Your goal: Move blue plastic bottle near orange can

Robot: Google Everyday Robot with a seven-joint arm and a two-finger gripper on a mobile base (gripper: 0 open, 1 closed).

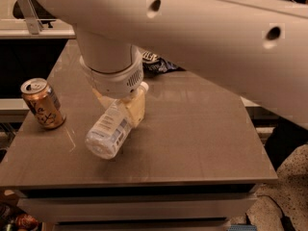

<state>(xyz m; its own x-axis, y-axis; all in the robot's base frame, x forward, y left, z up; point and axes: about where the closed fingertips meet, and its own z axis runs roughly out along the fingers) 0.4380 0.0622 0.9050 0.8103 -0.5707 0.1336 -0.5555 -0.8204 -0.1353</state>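
Blue plastic bottle (108, 131) hangs tilted in the tool (120, 110), whose pale fingers (136, 109) clamp its upper half: cap pointing up and rearward, base low toward the front of the surface (202, 134). The orange can (42, 103) stands upright near the surface's left edge, to the left of the bottle and apart from it.

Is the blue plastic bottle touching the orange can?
Apart. The camera view shows bare tabletop between the orange can and the blue plastic bottle, which the gripper holds tilted mid-table.
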